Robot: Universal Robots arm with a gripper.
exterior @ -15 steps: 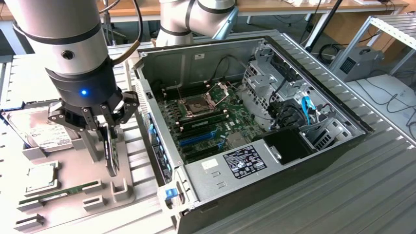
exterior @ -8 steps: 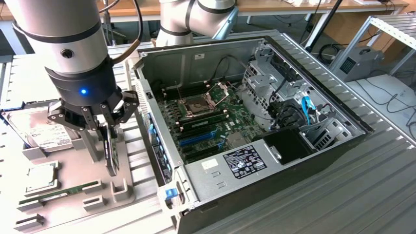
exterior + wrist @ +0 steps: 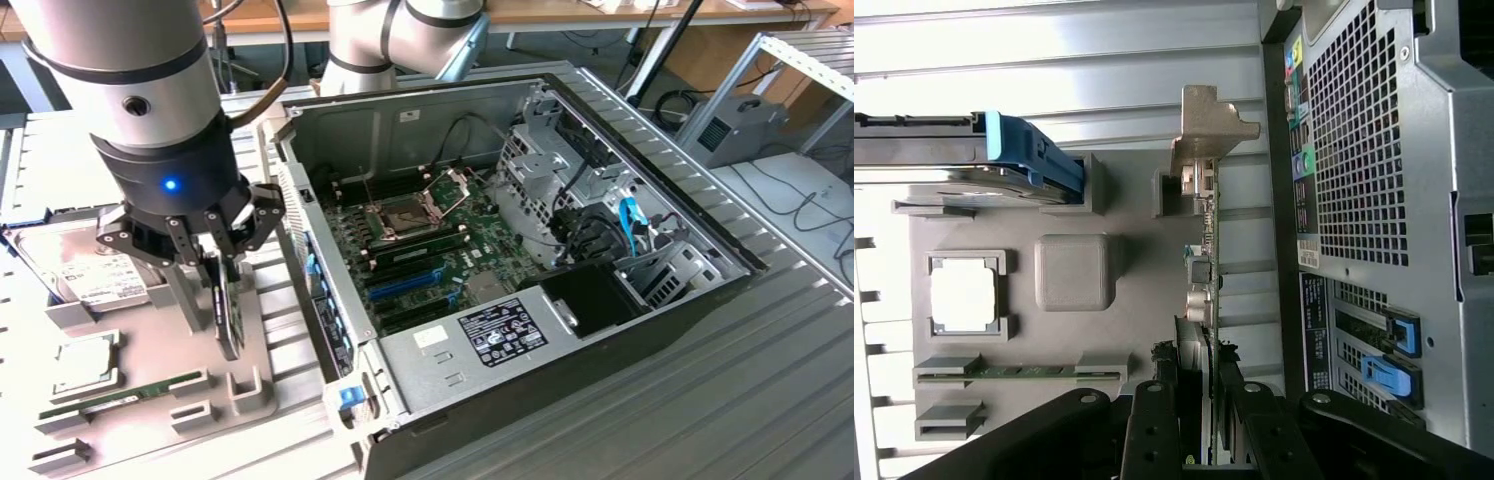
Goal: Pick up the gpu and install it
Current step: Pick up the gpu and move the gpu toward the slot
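Note:
The gpu [image 3: 230,320] stands on edge over the grey parts tray [image 3: 160,420], to the exterior view's left of the open computer case [image 3: 587,320]. My gripper [image 3: 214,275] reaches down over it, one finger against each face of the card, shut on it. The wrist view shows the gpu [image 3: 1206,270] edge-on, its silver end bracket [image 3: 1209,130] at the far end next to a grey tray post. Here my gripper [image 3: 1199,400] clamps the card's near end. The motherboard [image 3: 441,240] lies exposed in the case, with blue expansion slots [image 3: 400,285].
On the tray lie a hard drive [image 3: 94,275] in a blue caddy [image 3: 1034,150], a processor [image 3: 83,365] and a RAM stick [image 3: 127,395]. The case's rear panel [image 3: 1374,150] stands close beside the card. A ribbed metal table [image 3: 747,400] surrounds everything.

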